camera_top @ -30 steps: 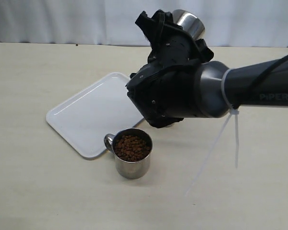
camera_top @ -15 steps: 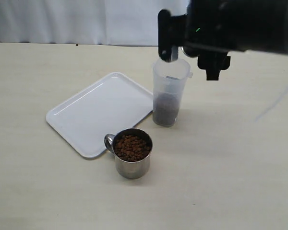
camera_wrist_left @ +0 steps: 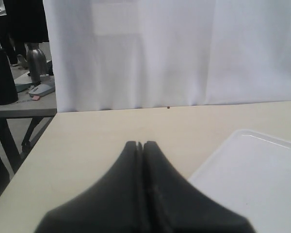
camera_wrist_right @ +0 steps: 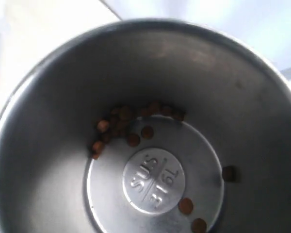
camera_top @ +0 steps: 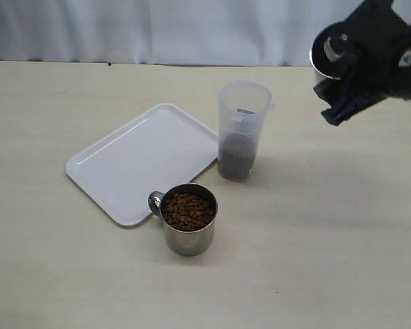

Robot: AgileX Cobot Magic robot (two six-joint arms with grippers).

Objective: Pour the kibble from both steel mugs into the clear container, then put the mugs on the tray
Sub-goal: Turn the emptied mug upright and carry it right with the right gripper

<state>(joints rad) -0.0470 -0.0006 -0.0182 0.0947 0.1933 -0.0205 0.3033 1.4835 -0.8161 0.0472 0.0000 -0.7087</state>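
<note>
- The nearly empty steel mug (camera_top: pixel 327 49) is grasped by the right end effector (camera_top: pixel 342 72). It is raised above the bench (camera_top: pixel 329 240), apart from the clear container (camera_top: pixel 244 116).
- A few pellets of kibble (camera_wrist_right: pixel 131 131) are seen on the mug's base. They are best tipped into the container before the mug is put down.
- The mug should be set upright toward 1 edge of the tray (camera_top: pixel 130 161), so that room is left for the full steel mug (camera_top: pixel 190 236), which stands just beside the tray.
- The left end effector (camera_wrist_left: pixel 140 145) is clenched on nothing, away from the tray.
</note>
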